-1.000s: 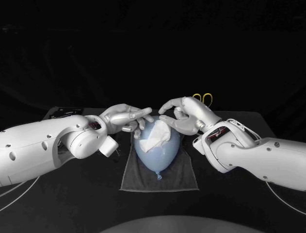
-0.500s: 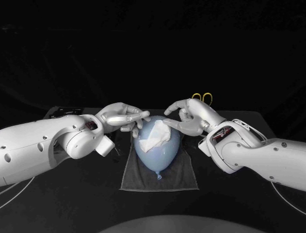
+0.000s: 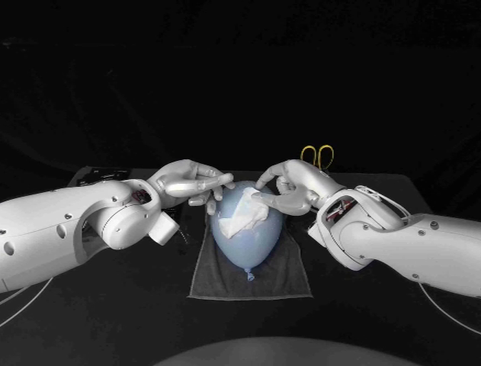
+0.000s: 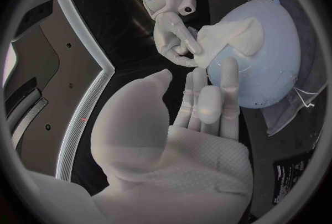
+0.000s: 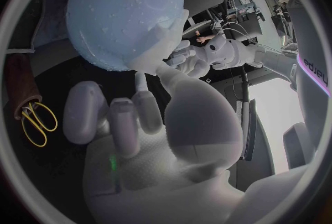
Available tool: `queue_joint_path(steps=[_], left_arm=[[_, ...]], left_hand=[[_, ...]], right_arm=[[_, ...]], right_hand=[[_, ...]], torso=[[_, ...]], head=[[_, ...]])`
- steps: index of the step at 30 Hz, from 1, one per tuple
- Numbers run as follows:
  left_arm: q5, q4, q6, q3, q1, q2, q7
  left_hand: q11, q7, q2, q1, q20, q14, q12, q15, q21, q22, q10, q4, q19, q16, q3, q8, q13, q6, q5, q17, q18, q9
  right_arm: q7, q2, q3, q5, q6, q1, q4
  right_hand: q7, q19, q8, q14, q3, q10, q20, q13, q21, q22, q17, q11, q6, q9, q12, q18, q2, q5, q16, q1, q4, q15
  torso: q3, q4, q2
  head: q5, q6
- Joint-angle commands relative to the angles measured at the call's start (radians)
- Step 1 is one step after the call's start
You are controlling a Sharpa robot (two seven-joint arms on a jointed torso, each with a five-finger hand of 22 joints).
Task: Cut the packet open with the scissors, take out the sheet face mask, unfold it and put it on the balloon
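Observation:
A pale blue balloon [image 3: 248, 236] lies on a dark grey cloth [image 3: 275, 280], knot toward me. A white sheet mask [image 3: 242, 218] sits crumpled on the balloon's upper half and covers only part of it. My right hand [image 3: 290, 188] is at the balloon's far right side and has thumb and finger at the mask's edge, still apart. The left wrist view shows this too, with the right hand [image 4: 171, 27] on the mask [image 4: 228, 40] over the balloon [image 4: 266, 69]. My left hand [image 3: 194, 181] hovers at the balloon's far left with its fingers [image 4: 207, 103] stretched out and holding nothing.
Yellow-handled scissors [image 3: 319, 155] lie at the table's back behind my right hand, also the scissors [image 5: 33, 119] beside a brown sheath. A dark flat item [image 3: 95, 177] rests at the back left. The cloth's near edge lies toward me.
My right hand has dropped slightly and moved to the mask's upper edge. The left hand has barely shifted. The balloon stays put.

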Motion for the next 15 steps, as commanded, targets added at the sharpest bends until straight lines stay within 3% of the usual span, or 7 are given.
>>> queue_joint_path(steps=[1,6,10,12,15], left_arm=[[-0.001,0.003,-0.011,0.001,0.000,0.000,0.024],[0.000,0.003,-0.015,0.001,0.000,0.000,0.030],[0.001,0.002,-0.018,0.001,0.000,0.000,0.033],[0.001,0.002,-0.019,0.001,0.000,0.000,0.033],[0.001,0.001,-0.019,0.001,0.000,0.001,0.034]], left_hand=[[-0.002,0.000,-0.001,0.014,0.000,-0.015,-0.004,-0.002,-0.008,-0.004,0.001,0.001,0.004,-0.014,-0.010,0.008,-0.004,-0.002,0.006,-0.018,0.013,-0.002],[-0.002,-0.002,0.005,0.033,0.001,-0.057,-0.014,-0.003,-0.035,-0.022,-0.001,0.009,0.000,-0.053,-0.025,0.016,-0.023,0.002,0.006,-0.094,0.013,-0.006],[-0.002,-0.002,0.010,0.045,0.002,-0.086,-0.034,-0.002,-0.059,-0.039,-0.007,0.013,0.000,-0.085,-0.038,0.021,-0.047,0.004,0.007,-0.150,0.013,-0.011],[-0.001,-0.002,0.011,0.049,0.002,-0.097,-0.040,-0.002,-0.067,-0.044,-0.008,0.013,0.000,-0.097,-0.042,0.022,-0.054,0.004,0.006,-0.171,0.012,-0.013],[0.000,-0.002,0.016,0.058,0.004,-0.135,-0.057,0.000,-0.089,-0.058,-0.008,0.014,-0.001,-0.134,-0.051,0.026,-0.075,0.006,0.006,-0.238,0.012,-0.018]], right_arm=[[-0.034,0.004,0.000,-0.029,0.046,0.000,-0.001],[-0.013,0.006,0.000,-0.028,0.031,0.000,0.003],[0.024,0.006,0.000,-0.022,-0.012,-0.001,0.007],[0.047,0.004,0.000,-0.017,-0.043,-0.001,0.010],[0.086,0.001,0.000,-0.009,-0.094,-0.001,0.014]], right_hand=[[-0.006,0.007,0.012,0.095,-0.006,0.007,-0.001,0.068,0.013,0.170,0.229,-0.011,0.018,0.003,0.011,0.006,0.015,0.005,0.007,0.011,0.004,-0.006],[-0.032,0.024,0.044,0.102,0.006,0.040,-0.016,0.097,0.054,0.181,0.250,-0.033,0.063,0.008,0.043,-0.001,0.043,0.005,0.015,0.054,0.003,-0.025],[-0.059,0.051,0.074,0.106,0.047,0.098,-0.036,0.159,0.121,0.198,0.263,-0.058,0.098,0.015,0.103,-0.014,0.080,0.003,0.020,0.115,-0.023,-0.047],[-0.066,0.060,0.083,0.106,0.071,0.114,-0.043,0.177,0.145,0.204,0.263,-0.066,0.102,0.018,0.120,-0.019,0.099,0.002,0.020,0.137,-0.036,-0.054],[-0.068,0.068,0.098,0.106,0.097,0.133,-0.050,0.199,0.166,0.210,0.263,-0.069,0.106,0.024,0.140,-0.023,0.107,0.002,0.020,0.151,-0.051,-0.058]], torso=[[0.0000,-0.0007,0.000],[0.0006,-0.0012,0.000],[0.0010,-0.0017,0.000],[0.0013,-0.0016,0.001],[0.0011,-0.0012,0.000]], head=[[0.002,-0.002],[0.003,-0.003],[0.003,-0.004],[0.003,-0.005],[0.001,-0.005]])
